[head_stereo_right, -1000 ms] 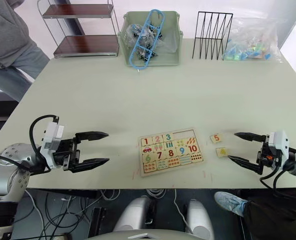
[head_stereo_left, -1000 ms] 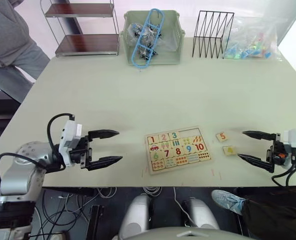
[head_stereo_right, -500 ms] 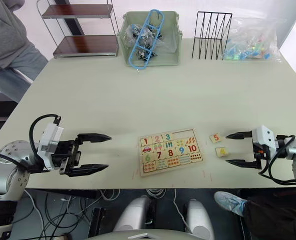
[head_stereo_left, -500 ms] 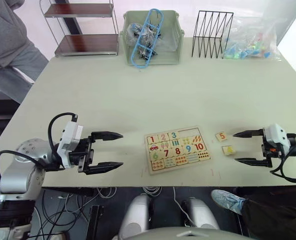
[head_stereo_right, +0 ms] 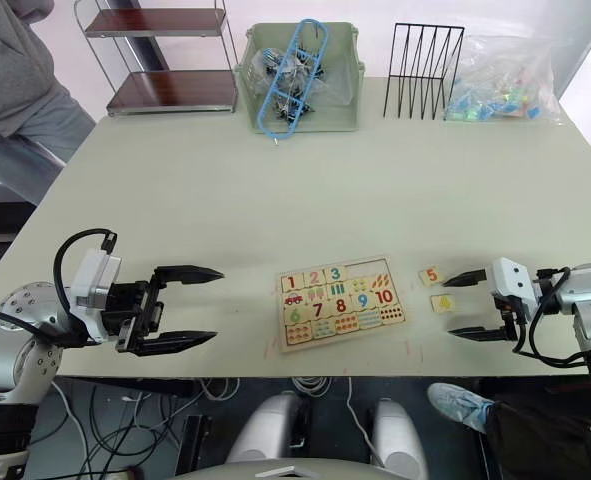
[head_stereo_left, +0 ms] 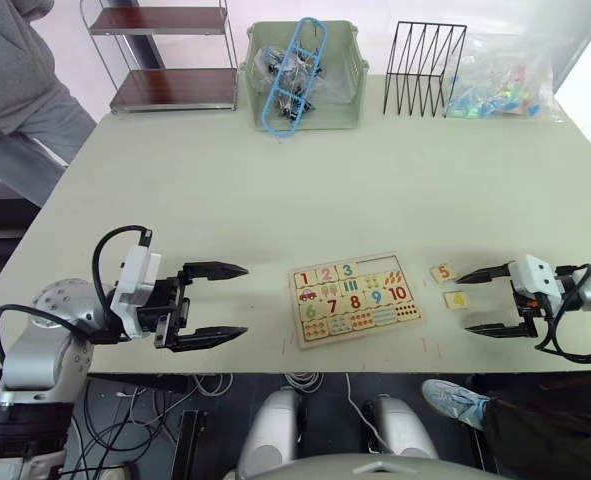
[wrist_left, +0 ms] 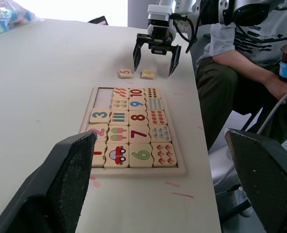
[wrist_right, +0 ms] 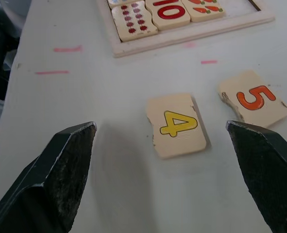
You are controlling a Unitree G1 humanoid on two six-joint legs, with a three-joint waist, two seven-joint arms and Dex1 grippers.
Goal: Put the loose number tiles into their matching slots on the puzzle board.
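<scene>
The puzzle board (head_stereo_left: 316,339) lies near the table's front edge, with 1, 2 and 3 seated in its top row and a bare stretch (head_stereo_left: 373,265) beside the 3. Two loose number tiles lie flat on the table right of the board: the red 5 (head_stereo_left: 442,272) and, nearer the edge, the yellow 4 (head_stereo_left: 456,299). My right gripper (head_stereo_left: 467,303) is open and low, its fingertips reaching to either side of the 4 (wrist_right: 177,125) without touching it; the 5 (wrist_right: 254,99) lies just beyond one finger. Left of the board, my left gripper (head_stereo_left: 243,300) hangs open and empty.
Along the far edge stand a green bin (head_stereo_left: 347,113) holding a blue frame, a black wire rack (head_stereo_left: 424,67) and a plastic bag (head_stereo_left: 500,80). A shelf (head_stereo_left: 165,60) and a standing person (head_stereo_left: 15,90) are at the far left. A seated person (wrist_left: 240,63) is close behind my right arm.
My right gripper has slid left toward the two loose tiles, and its fingers now flank the 4. The left gripper has barely moved. Tiles and board have stayed put.
</scene>
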